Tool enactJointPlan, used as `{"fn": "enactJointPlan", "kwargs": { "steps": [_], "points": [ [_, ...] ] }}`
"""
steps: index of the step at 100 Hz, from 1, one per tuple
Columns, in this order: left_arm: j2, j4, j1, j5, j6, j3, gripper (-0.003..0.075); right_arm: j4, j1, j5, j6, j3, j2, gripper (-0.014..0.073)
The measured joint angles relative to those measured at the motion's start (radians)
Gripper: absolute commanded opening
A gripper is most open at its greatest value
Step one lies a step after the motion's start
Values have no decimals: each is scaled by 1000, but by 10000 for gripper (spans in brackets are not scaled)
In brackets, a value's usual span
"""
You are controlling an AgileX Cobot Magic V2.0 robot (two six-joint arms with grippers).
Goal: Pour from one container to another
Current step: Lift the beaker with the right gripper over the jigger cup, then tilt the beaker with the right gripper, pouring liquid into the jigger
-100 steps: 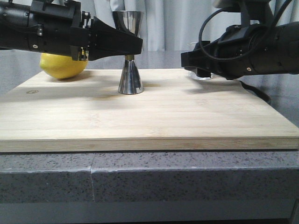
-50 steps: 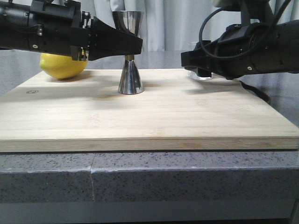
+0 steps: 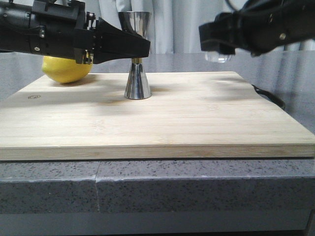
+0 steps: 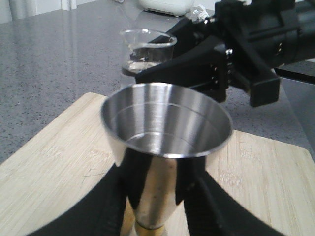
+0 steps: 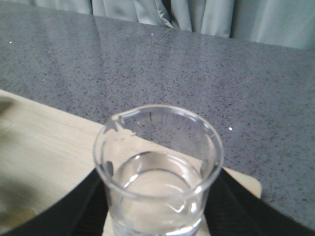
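Front view: my left gripper point(image 3: 140, 47) clamps jigger point(image 3: 137, 78) at waist; jigger upright on cutting board point(image 3: 157, 118), lemon point(image 3: 66, 70) behind my left arm. My right gripper point(image 3: 216, 39) holds beaker point(image 3: 218, 57) in air above board's far right corner.

Left wrist view: my fingers point(image 4: 113, 196) hug jigger point(image 4: 166, 142) below its open cup; beaker point(image 4: 146, 50) beyond, pinched in right gripper point(image 4: 162, 66).

Right wrist view: beaker point(image 5: 158, 169) upright between my right fingers point(image 5: 86, 201), clear liquid inside, board corner point(image 5: 54, 147) beneath.
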Motion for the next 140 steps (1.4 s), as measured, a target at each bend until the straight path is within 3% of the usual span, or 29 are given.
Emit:
{"fn": "enactJointPlan", "kwargs": {
  "steps": [28,57,91,140],
  "points": [
    [0,0,0,0,0,0,238,-89,45,459,0,-195,-124,307],
    [0,0,0,0,0,0,238,-96,166,862,-68,-430,-128,307],
    [0,0,0,0,0,0,238,-91,321,1175,-219,-678,-52,307],
    [0,0,0,0,0,0,238,-87,340,1472,-478,-979,162,307]
  ]
}}
